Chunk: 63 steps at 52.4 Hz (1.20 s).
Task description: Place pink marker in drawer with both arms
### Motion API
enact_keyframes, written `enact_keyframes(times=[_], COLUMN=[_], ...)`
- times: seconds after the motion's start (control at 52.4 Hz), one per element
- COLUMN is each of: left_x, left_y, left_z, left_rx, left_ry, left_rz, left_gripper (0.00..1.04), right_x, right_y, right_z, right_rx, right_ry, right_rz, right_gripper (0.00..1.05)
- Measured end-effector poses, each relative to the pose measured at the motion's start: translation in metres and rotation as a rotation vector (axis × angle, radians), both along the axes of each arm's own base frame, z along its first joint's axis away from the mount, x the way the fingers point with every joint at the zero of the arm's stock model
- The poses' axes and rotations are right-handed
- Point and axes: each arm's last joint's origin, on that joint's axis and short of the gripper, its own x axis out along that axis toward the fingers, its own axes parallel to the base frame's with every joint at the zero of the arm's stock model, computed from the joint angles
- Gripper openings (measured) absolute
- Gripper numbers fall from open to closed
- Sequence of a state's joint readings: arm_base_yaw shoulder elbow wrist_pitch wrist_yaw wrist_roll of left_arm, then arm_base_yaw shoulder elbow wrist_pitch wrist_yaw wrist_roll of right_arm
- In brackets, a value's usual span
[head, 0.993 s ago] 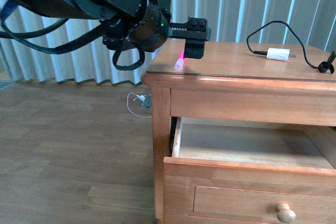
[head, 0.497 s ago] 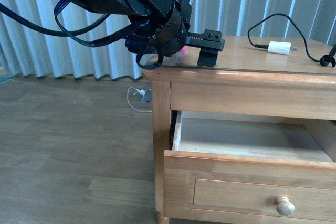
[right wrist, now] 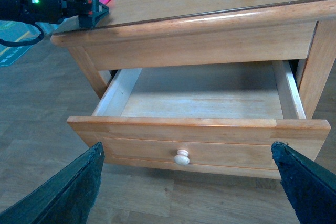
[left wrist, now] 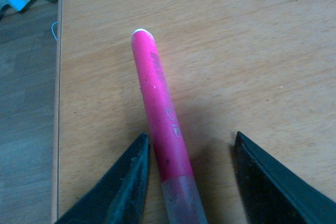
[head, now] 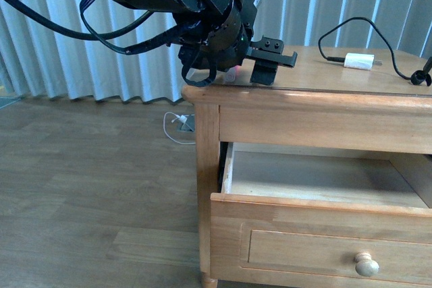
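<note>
Straddling the pink marker [left wrist: 159,108], the left end effector [left wrist: 190,137] gapes open, gripping nothing.

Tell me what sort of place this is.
Probably a home-style room, perhaps a bedroom: a wooden bedside cabinet with its drawer open, a charger plug on its top, vertical blinds behind and wood-plank flooring.
</note>
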State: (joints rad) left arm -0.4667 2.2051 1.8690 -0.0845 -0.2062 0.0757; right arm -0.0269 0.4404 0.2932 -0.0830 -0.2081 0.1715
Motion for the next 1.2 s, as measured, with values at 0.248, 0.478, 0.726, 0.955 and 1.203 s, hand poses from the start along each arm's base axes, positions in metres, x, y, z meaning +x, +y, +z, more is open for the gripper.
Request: enact_keyframes(times=[0.248,0.478,0.726,0.955,1.203], left_x=[0.004,-0.001,-0.058,-0.106,-0.114], left_y=[0.009,0.014,0.009,-0.002,-0.013], left_z=[0.0,-0.003,0.023,0.027,-0.01], left_rx=[0.002,-0.041,-0.054,0.033,0.14], left_ry=[-0.004,-0.071,-0.206,-0.229,-0.174], left_rz=[0.002,-0.103,-0.489,-0.737,-0.78], left_gripper=[0.15,0.14,0.14,0.14,0.14], right_x=[0.0,0.0,0.0,0.0,0.0], right_y=[0.0,0.0,0.0,0.0,0.0], right_z=[0.0,0.0,0.0,0.0,0.0], right_rx=[0.0,0.0,0.0,0.0,0.0], right_ry=[0.0,0.0,0.0,0.0,0.0], right_rz=[0.0,0.0,0.0,0.0,0.0], right_gripper=[0.96,0.96,0.96,0.96,0.96])
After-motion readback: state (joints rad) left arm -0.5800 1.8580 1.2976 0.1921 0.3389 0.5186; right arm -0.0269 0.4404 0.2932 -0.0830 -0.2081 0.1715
